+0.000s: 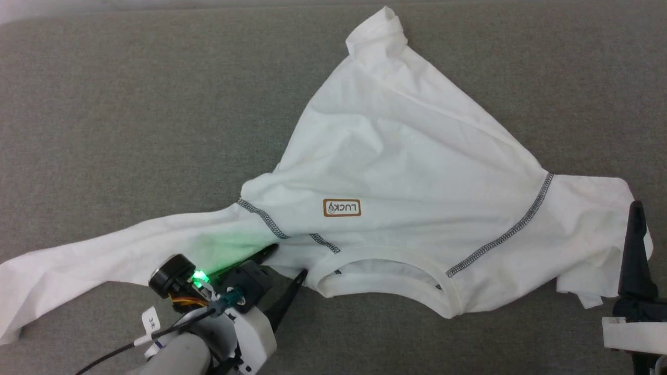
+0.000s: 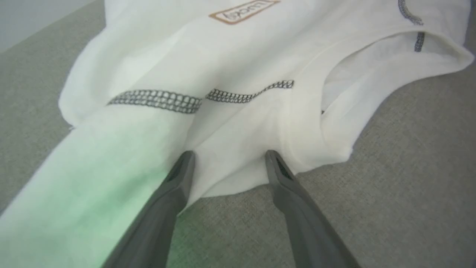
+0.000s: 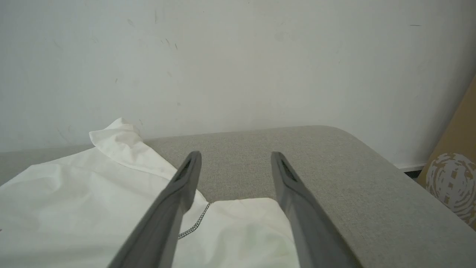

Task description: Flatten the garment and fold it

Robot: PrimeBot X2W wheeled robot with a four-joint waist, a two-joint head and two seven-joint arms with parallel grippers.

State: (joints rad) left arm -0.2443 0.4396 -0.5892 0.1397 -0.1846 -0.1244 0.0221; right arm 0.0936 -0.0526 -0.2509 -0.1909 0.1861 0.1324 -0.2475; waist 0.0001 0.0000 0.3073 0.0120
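Observation:
The garment [image 1: 417,172] is a white T-shirt lying rumpled on the grey surface, collar [image 1: 385,284] toward me and the brown "LUCKY" label [image 1: 342,207] just beyond it. One sleeve trails to the lower left, and a corner of the hem points to the far edge. My left gripper [image 1: 288,261] stands open at the shoulder edge beside the collar. In the left wrist view its fingers [image 2: 187,163] straddle the garment [image 2: 238,48] edge without pinching it. My right gripper [image 1: 635,213] hovers open over the right sleeve, and in its wrist view the garment [image 3: 74,193] lies below the fingers [image 3: 193,163].
The grey fabric surface [image 1: 130,130] stretches bare to the left and far side of the shirt. Its rounded far corner [image 3: 353,141] meets a white wall [image 3: 238,56]. A cardboard box [image 3: 453,178] leans beyond that corner.

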